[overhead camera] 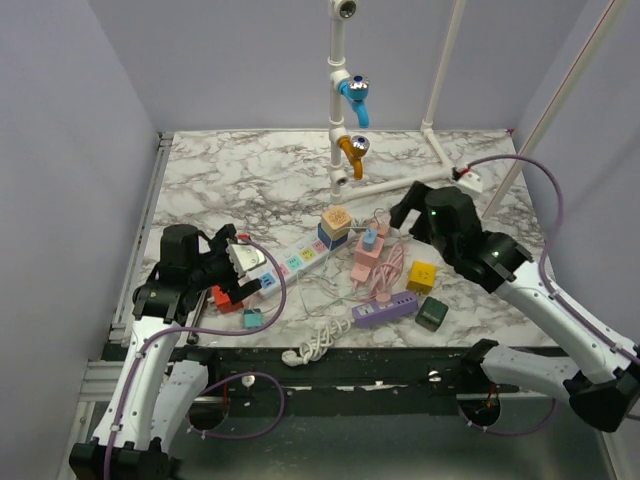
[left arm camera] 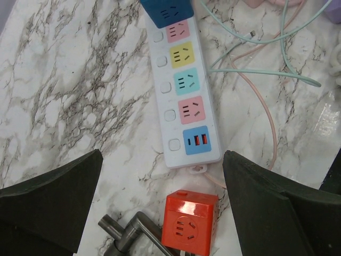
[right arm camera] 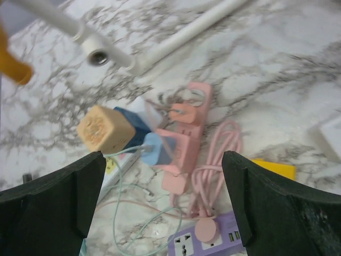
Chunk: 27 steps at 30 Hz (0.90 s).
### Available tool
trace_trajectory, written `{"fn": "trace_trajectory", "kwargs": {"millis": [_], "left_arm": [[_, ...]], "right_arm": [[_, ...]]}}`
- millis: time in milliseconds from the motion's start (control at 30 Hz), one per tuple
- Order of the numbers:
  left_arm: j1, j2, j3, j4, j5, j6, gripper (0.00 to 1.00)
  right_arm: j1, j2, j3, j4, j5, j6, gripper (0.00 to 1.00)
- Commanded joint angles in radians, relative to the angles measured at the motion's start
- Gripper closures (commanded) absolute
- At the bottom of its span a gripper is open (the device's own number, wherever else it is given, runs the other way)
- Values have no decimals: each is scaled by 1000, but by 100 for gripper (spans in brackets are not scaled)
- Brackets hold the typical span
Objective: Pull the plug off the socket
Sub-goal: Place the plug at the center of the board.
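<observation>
Fingers (left arm camera: 48,202) of the left gripper (left arm camera: 161,153) spread wide, empty, over the near end of a white power strip (left arm camera: 184,96), with a red cube socket (left arm camera: 189,226) just beside that end. The right gripper (right arm camera: 164,154), likewise spread and empty, is above the pink power strip (right arm camera: 187,140), which carries a blue plug (right arm camera: 154,149) and a pink plug (right arm camera: 181,113). Surface is a grey-veined white marble table (overhead camera: 230,190) strewn with cables (left arm camera: 266,69), enclosed by plain lavender-grey walls (overhead camera: 60,150), with a white pipe frame (overhead camera: 338,100) at the back.
</observation>
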Motion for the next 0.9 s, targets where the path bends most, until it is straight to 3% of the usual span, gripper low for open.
{"fn": "trace_trajectory", "kwargs": {"millis": [0, 133, 533, 867], "left_arm": [[-16, -3, 6, 22, -17, -15, 1], [-16, -10, 0, 34, -16, -30, 1], [-18, -130, -50, 80, 39, -64, 1], [-18, -149, -50, 66, 51, -67, 2]], "right_arm": [[221, 112, 83, 124, 114, -217, 0], [366, 231, 176, 206, 120, -380, 0], [374, 685, 423, 181, 141, -548, 0], [374, 755, 375, 281, 266, -583, 0]]}}
